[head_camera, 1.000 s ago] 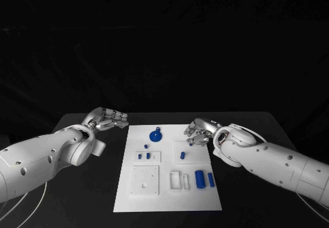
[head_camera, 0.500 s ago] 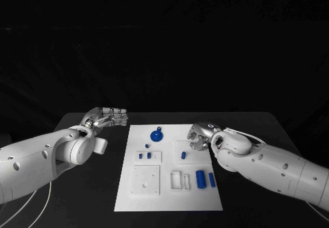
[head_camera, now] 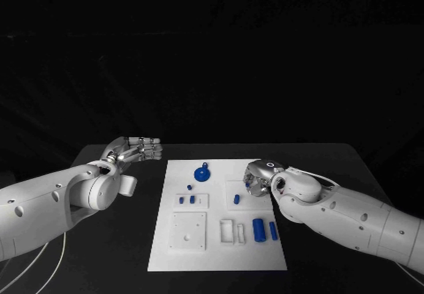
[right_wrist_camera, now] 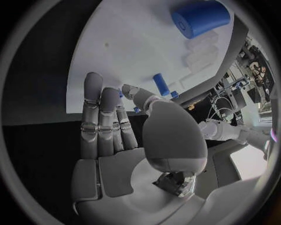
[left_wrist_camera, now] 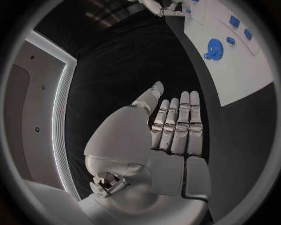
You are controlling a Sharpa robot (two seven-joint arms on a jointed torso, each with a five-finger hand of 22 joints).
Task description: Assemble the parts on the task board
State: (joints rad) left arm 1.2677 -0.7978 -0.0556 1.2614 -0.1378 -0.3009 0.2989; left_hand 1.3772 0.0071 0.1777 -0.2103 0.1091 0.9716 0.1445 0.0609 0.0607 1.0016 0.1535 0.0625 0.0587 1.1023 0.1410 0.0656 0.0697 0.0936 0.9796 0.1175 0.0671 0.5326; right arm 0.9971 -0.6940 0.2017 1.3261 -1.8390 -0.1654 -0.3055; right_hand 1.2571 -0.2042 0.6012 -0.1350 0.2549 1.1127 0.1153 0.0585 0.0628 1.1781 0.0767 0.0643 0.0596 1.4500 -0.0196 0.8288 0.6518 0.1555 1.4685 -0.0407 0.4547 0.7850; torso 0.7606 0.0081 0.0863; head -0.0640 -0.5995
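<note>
The white task board (head_camera: 217, 257) lies mid-table. On it are a blue gear (head_camera: 202, 175), small blue pegs (head_camera: 186, 199), one blue peg (head_camera: 236, 199) and two blue cylinders (head_camera: 263, 230). My right hand (head_camera: 257, 178) hovers at the board's right edge, near the single peg, with curled fingers (right_wrist_camera: 102, 117) and nothing held. The right wrist view has the board (right_wrist_camera: 135, 47), a large cylinder (right_wrist_camera: 199, 18) and a peg (right_wrist_camera: 161, 85) beyond the fingers. My left hand (head_camera: 138, 150) is off the board's far left corner, flat and empty (left_wrist_camera: 175, 126). The gear (left_wrist_camera: 214, 48) sits ahead of it.
White blocks with recesses stand on the board: a square plate (head_camera: 187, 231) and narrow slots (head_camera: 231, 233). Black table (head_camera: 327, 165) surrounds the board on all sides. My right hand (left_wrist_camera: 166, 7) also shows far off in the left wrist view.
My right hand has turned and drawn in closer to the board's right edge, its fingers curled in front of the wrist. The left hand has shifted slightly away from the board.
</note>
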